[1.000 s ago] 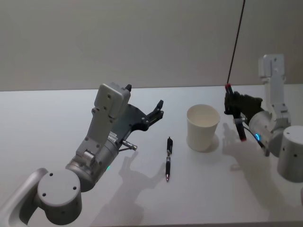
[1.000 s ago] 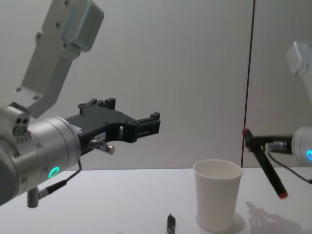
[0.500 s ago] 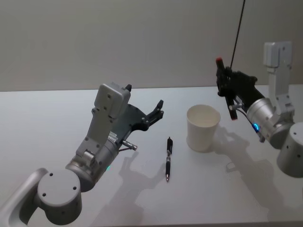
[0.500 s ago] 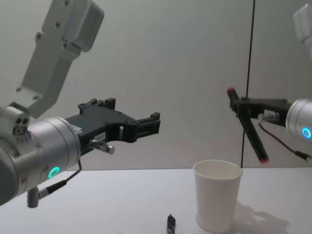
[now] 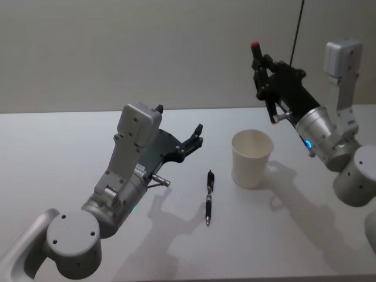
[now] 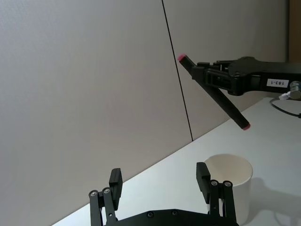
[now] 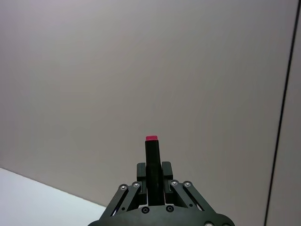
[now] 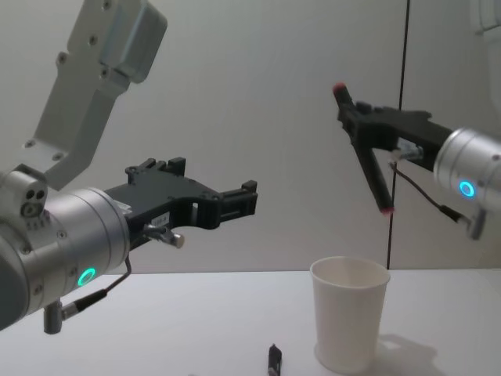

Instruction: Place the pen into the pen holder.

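Head view: plain white tapered pen holder upright on table, far from edges, open room around; second pen flat beside it. Black red-tipped pen pinched in right gripper, high above. Chest view: tilted, lower tip over rim. Left wrist view: left gripper spread, idle.

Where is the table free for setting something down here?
Free: the table left of the left gripper, and the near strip in front of the lying pen. Crowded: around the pen holder, below the right gripper holding the red-tipped pen.
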Robot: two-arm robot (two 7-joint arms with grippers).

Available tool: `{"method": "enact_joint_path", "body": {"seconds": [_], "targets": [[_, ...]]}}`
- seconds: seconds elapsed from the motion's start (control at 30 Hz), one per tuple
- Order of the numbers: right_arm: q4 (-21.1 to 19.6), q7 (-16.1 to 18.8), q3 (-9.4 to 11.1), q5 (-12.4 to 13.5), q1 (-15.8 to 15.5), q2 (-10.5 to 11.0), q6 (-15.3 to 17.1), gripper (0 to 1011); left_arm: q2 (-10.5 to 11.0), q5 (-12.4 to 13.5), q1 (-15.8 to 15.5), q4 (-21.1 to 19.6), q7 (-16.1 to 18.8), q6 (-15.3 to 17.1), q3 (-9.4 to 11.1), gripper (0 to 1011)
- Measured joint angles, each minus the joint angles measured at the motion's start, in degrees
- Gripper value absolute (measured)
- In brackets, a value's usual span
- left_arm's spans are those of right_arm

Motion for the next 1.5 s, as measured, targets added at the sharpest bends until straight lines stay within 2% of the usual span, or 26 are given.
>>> {"method": "enact_joint_path", "body": {"seconds": [0.3,0.57,1.5], "targets": [[6.85,4.20,-0.44,-0.70,3.38,-1.15,-7.87,183,0.00,0.00,0.00,0.00,0.00,0.00,0.00,1000],[11.74,5.99,-0.76,-1.60,5.20,-1.75,-11.17,184,0.00,0.00,0.00,0.00,0.00,0.00,0.00,1000],[20.32,7.76,-1.37,-2.67,7.15,-2.41,-13.51,184,0.00,0.00,0.00,0.00,0.00,0.00,0.00,1000]]}}
